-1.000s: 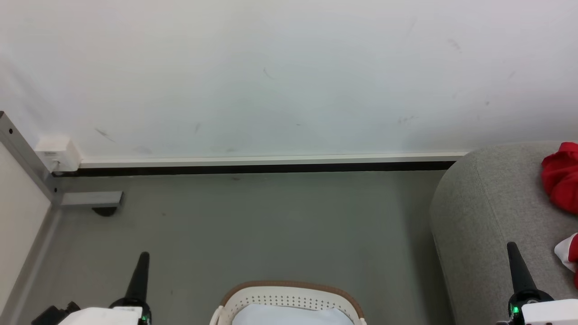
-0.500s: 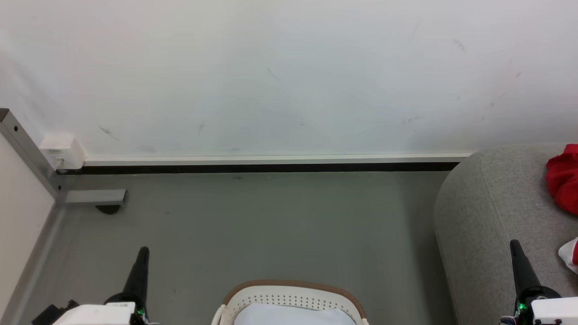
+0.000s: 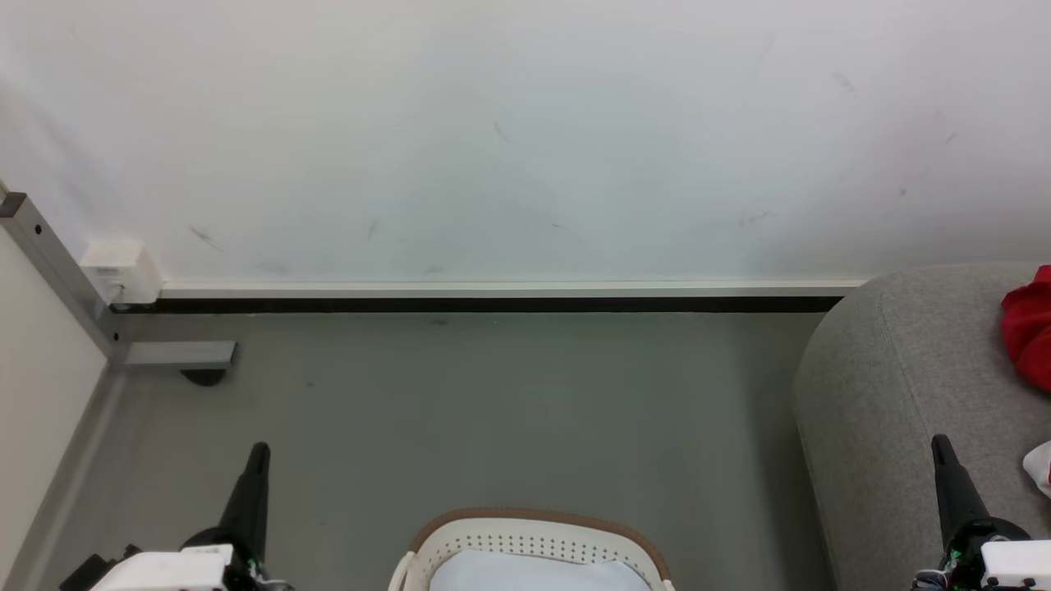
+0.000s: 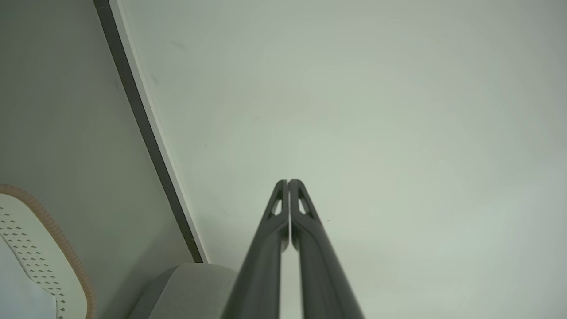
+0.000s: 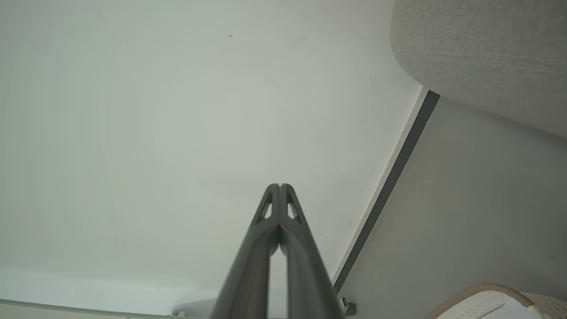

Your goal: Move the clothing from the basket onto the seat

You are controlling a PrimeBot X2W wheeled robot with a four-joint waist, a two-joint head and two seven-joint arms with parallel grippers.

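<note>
Since a second ago the head camera has turned slightly to the robot's left, so the whole picture sits further right and less of the clothing (image 3: 1030,328) shows at the right edge. Nothing in the scene itself has shifted.

That red clothing lies bunched on top of the seat (image 3: 895,369), the grey sofa at the right, and a small white piece of cloth (image 3: 1041,465) lies nearer the camera on the same cushion. The basket (image 3: 534,518) stands on the grey floor (image 3: 493,410) at the bottom centre, just left of the seat and apart from it. A pale smooth surface shows inside it, and no red is visible there.

The left gripper (image 3: 259,453) hangs over the floor to the left of the basket. Its jaws are pressed together and hold nothing. The right gripper (image 3: 939,445) rises in front of the seat's cushion. Its jaws are likewise pressed together and empty. Both point toward the white wall (image 3: 493,123) and its dark skirting strip (image 3: 493,304).
</note>
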